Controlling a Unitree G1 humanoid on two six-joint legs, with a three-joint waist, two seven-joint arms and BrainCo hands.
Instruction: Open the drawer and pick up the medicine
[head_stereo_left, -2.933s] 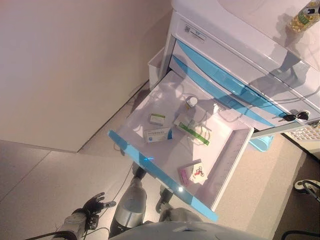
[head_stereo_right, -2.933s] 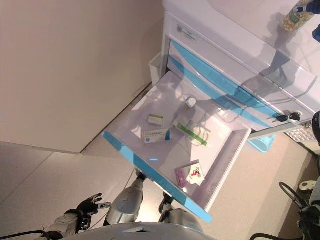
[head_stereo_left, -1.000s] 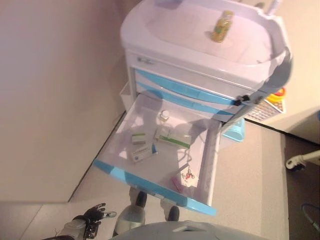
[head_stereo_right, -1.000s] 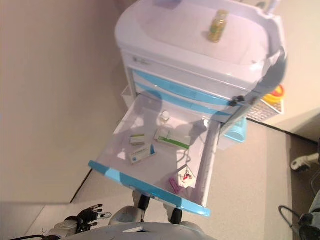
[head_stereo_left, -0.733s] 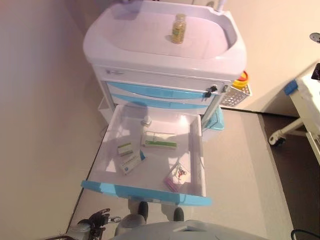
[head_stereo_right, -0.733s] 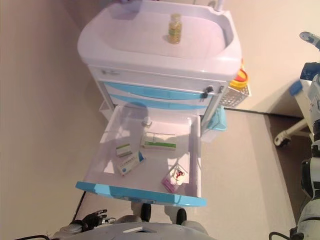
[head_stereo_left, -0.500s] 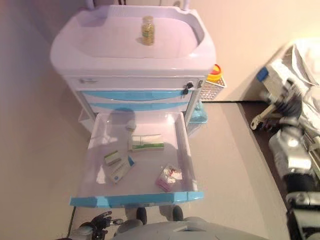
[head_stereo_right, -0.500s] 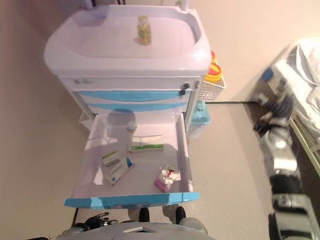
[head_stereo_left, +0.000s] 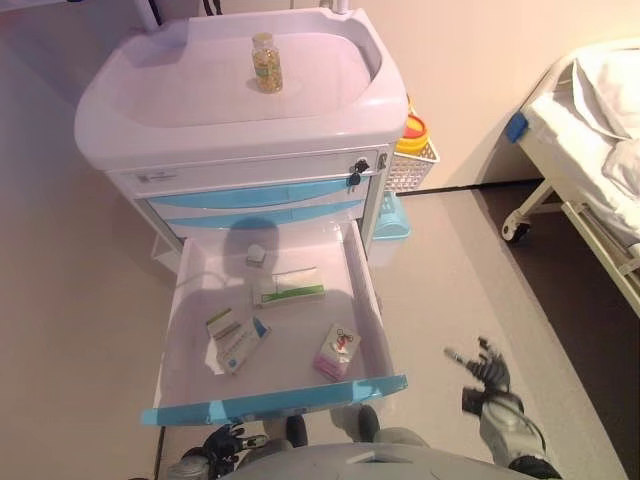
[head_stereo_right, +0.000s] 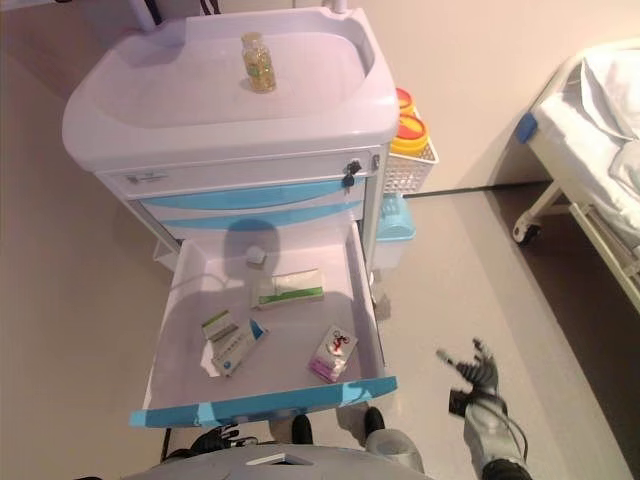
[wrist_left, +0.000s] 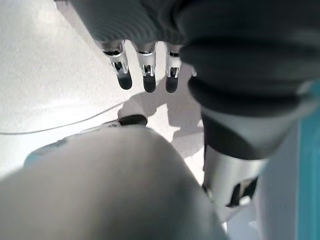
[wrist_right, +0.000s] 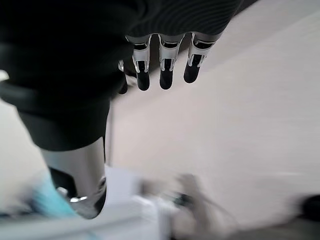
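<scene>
While the left hand (head_stereo_left: 222, 443) hung low beneath the drawer's blue front edge (head_stereo_left: 270, 400), its fingers (wrist_left: 145, 75) were straight and relaxed and held nothing. The drawer (head_stereo_left: 190, 290) stood pulled fully out of the cart (head_stereo_left: 240, 110), its white floor bounded by raised walls on both sides. The medicine lay inside it, well apart from both hands. A small green-and-white box (head_stereo_left: 220, 323) sat near the left wall, touching or just beside a blue-and-white box (head_stereo_left: 240, 346) that lay tilted beside it. A small white bottle (head_stereo_left: 256, 255) stood near the back. A longer white box with a green stripe (head_stereo_left: 289, 287) lay about mid-drawer, with bare floor around it. A pink packet (head_stereo_left: 336, 351) lay close to the right wall and near the front edge. On the cart's top tray a jar of yellow pills (head_stereo_left: 265, 63) stood alone. A white wire basket (head_stereo_left: 412, 168) holding yellow containers hung on the cart's right side. Open floor (head_stereo_left: 440, 270) stretched to the right of the drawer. The right hand (head_stereo_left: 486, 372) was raised over that floor, touching nothing, fingers (wrist_right: 163, 70) spread and straight, empty. A bed (head_stereo_left: 590, 150) stood at the far right.
</scene>
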